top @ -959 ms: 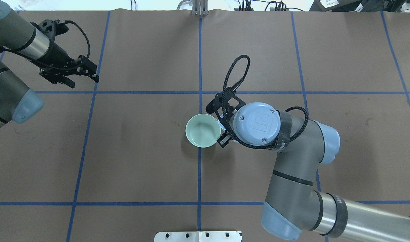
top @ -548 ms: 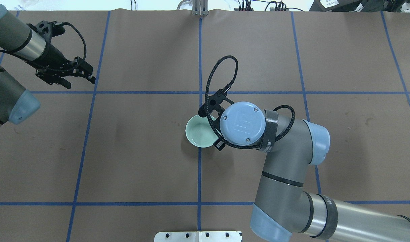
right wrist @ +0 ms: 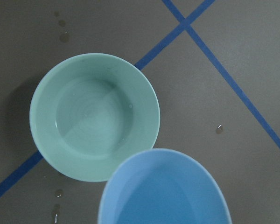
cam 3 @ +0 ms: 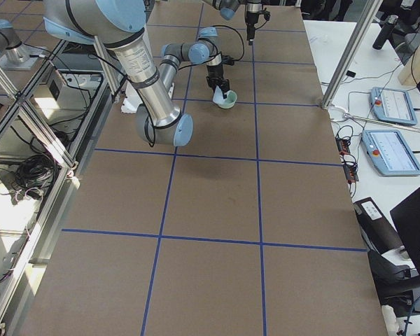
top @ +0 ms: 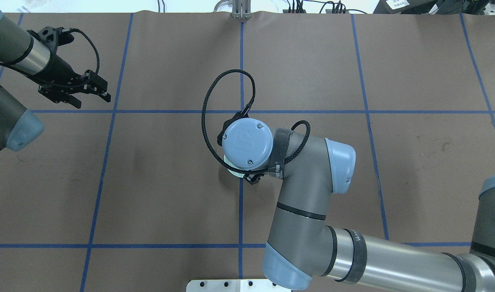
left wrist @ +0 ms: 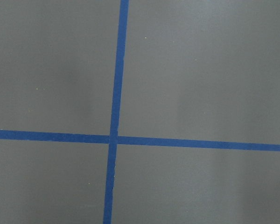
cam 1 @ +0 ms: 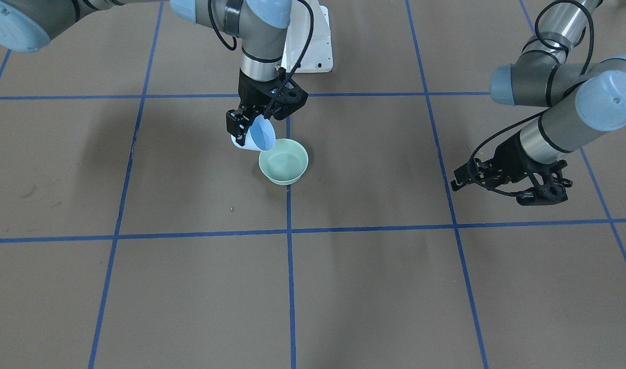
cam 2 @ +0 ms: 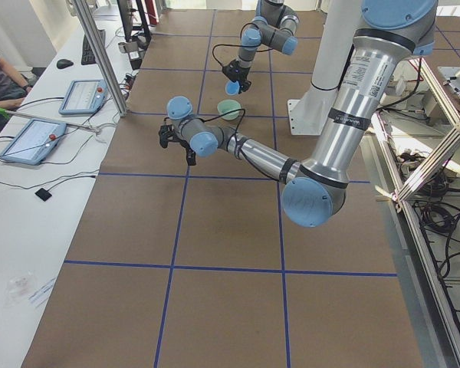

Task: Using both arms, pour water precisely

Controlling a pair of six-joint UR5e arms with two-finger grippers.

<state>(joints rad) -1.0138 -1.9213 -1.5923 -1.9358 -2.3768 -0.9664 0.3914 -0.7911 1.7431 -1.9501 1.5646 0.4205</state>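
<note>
My right gripper point(cam 1: 245, 132) is shut on a light-blue cup point(cam 1: 261, 136) and holds it tilted, mouth over the near rim of a mint-green bowl point(cam 1: 283, 163) at the table's middle. In the right wrist view the cup point(right wrist: 165, 191) sits just below the bowl point(right wrist: 94, 116); the water shows only as a shallow glossy layer in the bowl's bottom. In the overhead view my right wrist covers the gripper and all but a sliver of the bowl point(top: 231, 170). My left gripper point(top: 91, 97) is open and empty, far off to the left.
Small water drops point(right wrist: 64, 36) lie on the brown paper around the bowl. The white pedestal point(cam 1: 313, 46) stands behind the bowl. Blue tape lines point(left wrist: 114, 139) cross the table. Tablets point(cam 2: 34, 138) lie on the operators' side desk.
My right arm has swung left in the overhead view until its wrist covers the bowl, and the cable loop swung with it. My left arm has hardly moved on the left.
</note>
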